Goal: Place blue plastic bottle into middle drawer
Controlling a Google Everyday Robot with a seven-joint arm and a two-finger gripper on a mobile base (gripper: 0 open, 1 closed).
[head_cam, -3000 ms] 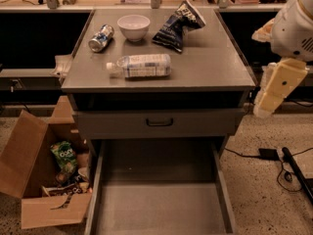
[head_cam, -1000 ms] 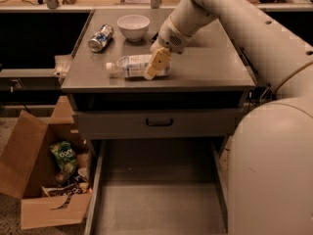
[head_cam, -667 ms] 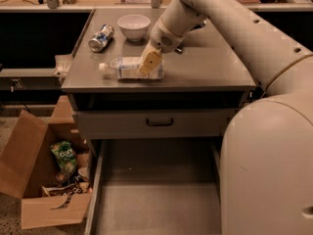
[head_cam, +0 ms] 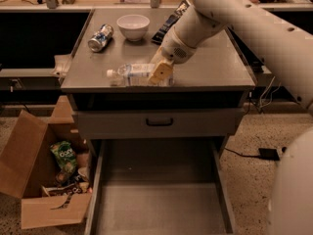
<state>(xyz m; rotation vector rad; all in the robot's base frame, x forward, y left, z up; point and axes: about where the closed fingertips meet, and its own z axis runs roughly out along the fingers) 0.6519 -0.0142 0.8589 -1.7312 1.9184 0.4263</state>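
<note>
The blue plastic bottle (head_cam: 132, 74) is seen lying on its side near the front edge of the cabinet top (head_cam: 210, 67), cap pointing left. The gripper (head_cam: 160, 72) is placed at the bottle's right end, low over the label. It is already closed on the bottle.

The step in hand is judged to be the grasp. A hold across the bottle's width, near the middle of its body, is advised, since a round bottle gripped near one end may swing or roll free. Only moderate pressure should be applied (thin plastic is likely to give). Once lifted, the bottle is best carried forward past the front edge and lowered well into the middle drawer (head_cam: 159, 204), which is pulled out below with its floor bare.

One bottle, one can (head_cam: 100, 37), one bowl (head_cam: 133, 26) and one dark snack bag (head_cam: 168, 23) are counted on top, along with one closed drawer front (head_cam: 159, 123) and one cardboard box (head_cam: 24, 155) on the floor.
</note>
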